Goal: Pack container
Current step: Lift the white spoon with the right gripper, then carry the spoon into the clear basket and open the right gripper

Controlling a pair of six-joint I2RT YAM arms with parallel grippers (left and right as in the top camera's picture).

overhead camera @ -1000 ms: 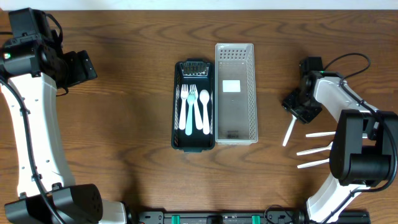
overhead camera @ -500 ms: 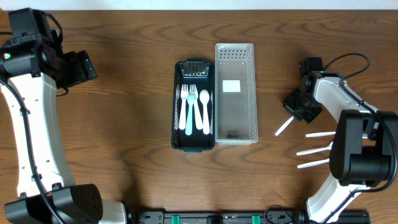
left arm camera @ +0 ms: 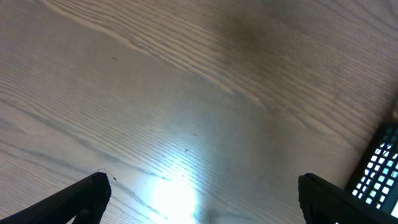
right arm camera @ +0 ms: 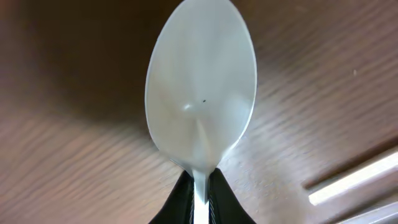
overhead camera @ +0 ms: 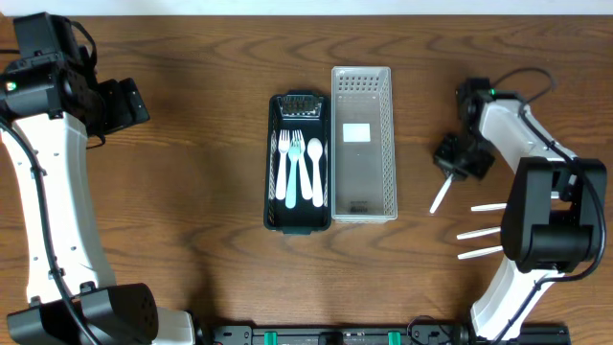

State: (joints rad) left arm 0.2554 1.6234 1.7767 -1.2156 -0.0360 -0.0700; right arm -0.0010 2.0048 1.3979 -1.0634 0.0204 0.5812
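Grip status, right side: I read the right gripper [overhead camera: 452, 165] as pinched shut on the handle of a white spoon [overhead camera: 440, 197]. In the right wrist view the two fingers [right arm camera: 184, 198] meet at the spoon's neck, with the bowl pointing away over the wood table [overhead camera: 192, 192]. I cannot tell whether the spoon touches the table.

Position: the spoon hangs right of the grey basket [overhead camera: 391, 144], apart from it. Three more white utensils [overhead camera: 479, 233] lie on the table just below the held spoon.

Container: the dark tray [overhead camera: 270, 172] sits at table centre, touching the basket's left wall. It holds pale forks and spoons [overhead camera: 305, 168] laid lengthwise.

Left side: the left gripper [left arm camera: 205, 196] is spread wide over bare wood, well apart from the tray, pinching nothing.
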